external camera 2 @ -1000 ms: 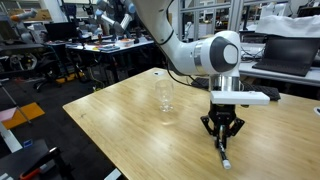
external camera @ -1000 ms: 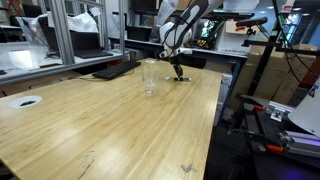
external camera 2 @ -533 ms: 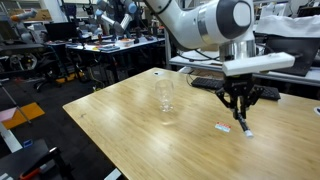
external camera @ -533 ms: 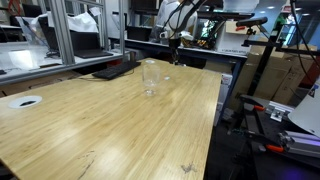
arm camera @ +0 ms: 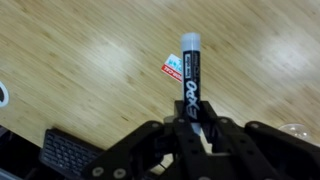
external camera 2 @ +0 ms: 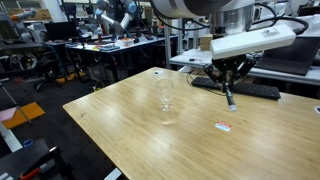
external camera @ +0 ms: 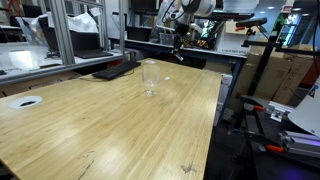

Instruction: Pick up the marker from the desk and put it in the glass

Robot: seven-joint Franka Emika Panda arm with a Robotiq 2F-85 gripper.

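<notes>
My gripper (external camera 2: pixel 229 88) is shut on a black marker (arm camera: pixel 191 78) with a white cap and holds it high above the wooden desk (external camera 2: pixel 130 130). In the wrist view the marker sticks out from between the fingers (arm camera: pixel 192 125), cap end away from me. The clear glass (external camera 2: pixel 165 97) stands upright on the desk, to the left of and below the gripper in an exterior view. It also shows in an exterior view (external camera: pixel 149 76), with the gripper (external camera: pixel 178 52) beyond and above it. The glass rim just shows at the wrist view's right edge (arm camera: pixel 297 129).
A small red and white label (external camera 2: pixel 222 126) lies on the desk under the gripper, also in the wrist view (arm camera: pixel 173 68). A black keyboard (external camera 2: pixel 245 88) lies at the desk's far edge. A white disc (external camera: pixel 24 101) sits at one side. Other desks and monitors surround.
The gripper has risen from the desk with the marker in it, leaving the small label behind. It has moved up and slightly toward the glass.
</notes>
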